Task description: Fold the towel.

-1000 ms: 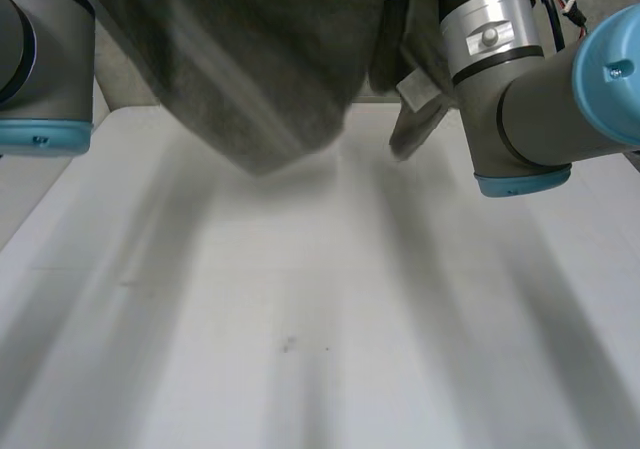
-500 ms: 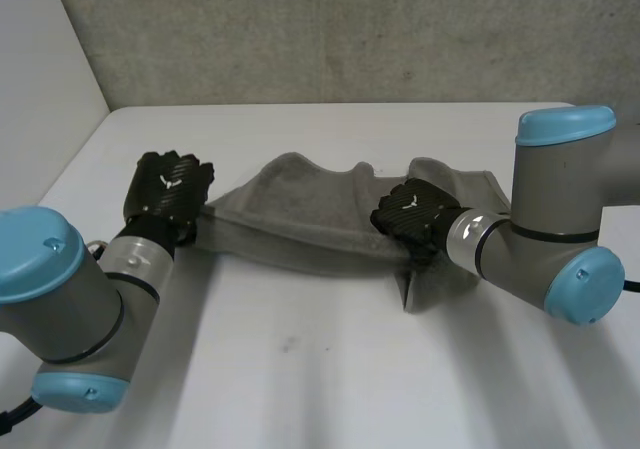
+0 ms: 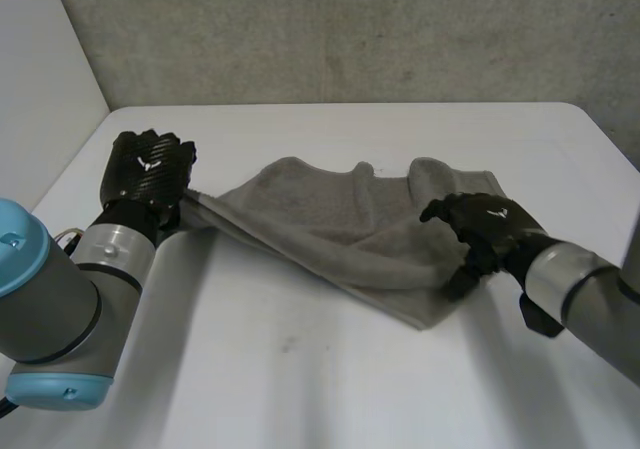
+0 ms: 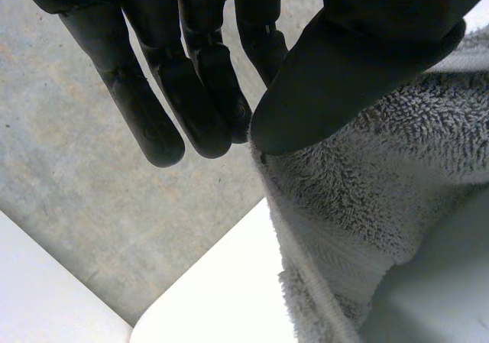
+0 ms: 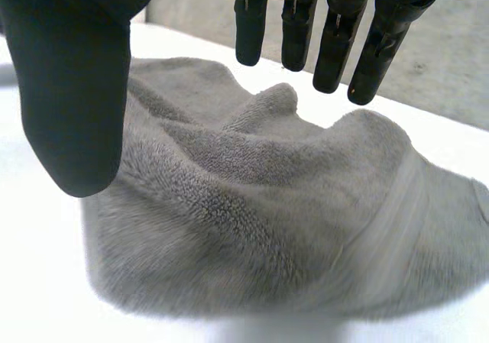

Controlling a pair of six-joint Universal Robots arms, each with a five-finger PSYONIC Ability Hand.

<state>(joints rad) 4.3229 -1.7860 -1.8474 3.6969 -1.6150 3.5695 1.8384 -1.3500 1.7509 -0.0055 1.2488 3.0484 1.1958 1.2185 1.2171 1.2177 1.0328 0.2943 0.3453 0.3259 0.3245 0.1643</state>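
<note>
Towel (image 4: 359,190) corner under left hand's (image 4: 367,45) thumb

towel (image 3: 330,219) lies on the surface (image 3: 300,389), across the middle | left hand (image 3: 148,169) at the towel's left corner, corner between thumb and fingers | right hand (image 3: 485,224) over the towel's right near end

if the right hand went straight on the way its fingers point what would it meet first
Most likely the towel, bunched just beyond the fingertips of the right hand; how near is unclear.
</note>
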